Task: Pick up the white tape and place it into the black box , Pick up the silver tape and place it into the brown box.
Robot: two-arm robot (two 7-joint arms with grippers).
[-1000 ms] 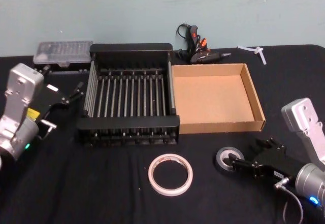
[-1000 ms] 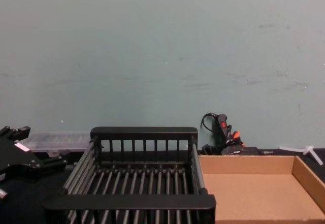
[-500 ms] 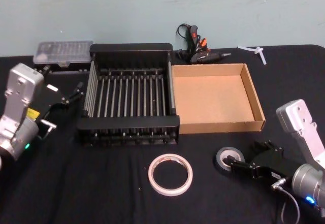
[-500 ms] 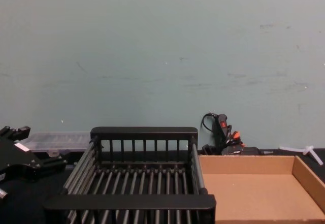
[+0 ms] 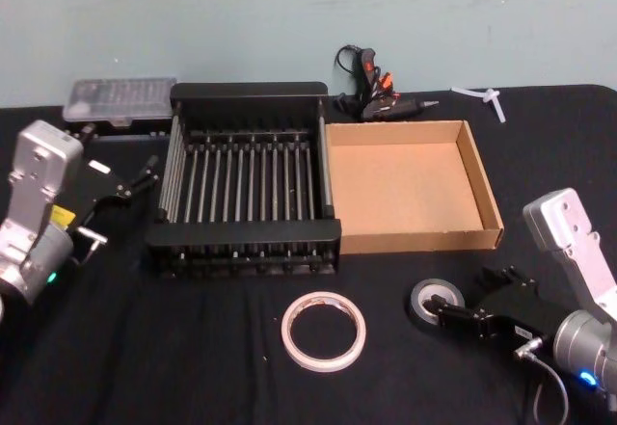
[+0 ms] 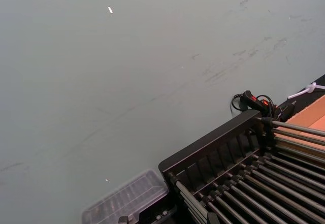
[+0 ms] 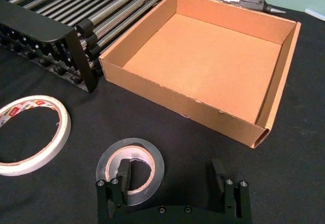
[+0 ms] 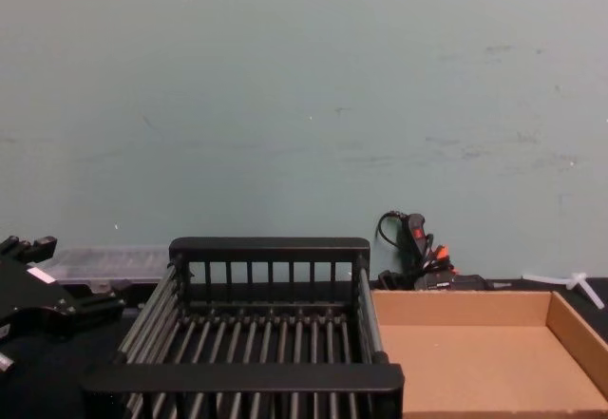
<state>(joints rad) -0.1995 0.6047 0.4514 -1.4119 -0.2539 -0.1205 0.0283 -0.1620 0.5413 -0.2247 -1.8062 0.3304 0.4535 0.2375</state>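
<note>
The silver tape (image 5: pixel 428 300) (image 7: pixel 130 170) lies flat on the black cloth in front of the brown box (image 5: pixel 419 242) (image 7: pixel 167 99). My right gripper (image 5: pixel 466 292) (image 7: pixel 170 178) is open and low over it, with one finger in the roll's core and the other outside it to the right. The white tape (image 5: pixel 324 331) (image 7: pixel 30 132) lies flat to the left, in front of the black box (image 5: pixel 241 232) (image 8: pixel 242 378). Both boxes hold nothing. My left gripper (image 5: pixel 120 179) (image 8: pixel 71 295) is open and parked left of the black box.
A glue gun (image 5: pixel 376 92) lies behind the boxes by the wall. A clear plastic case (image 5: pixel 120 97) sits at the back left, and a small white plastic piece (image 5: pixel 487 94) at the back right. Black cloth covers the table.
My right arm has held nearly still, keeping its open fingers around the silver tape. Both tapes and the left arm have stayed put.
</note>
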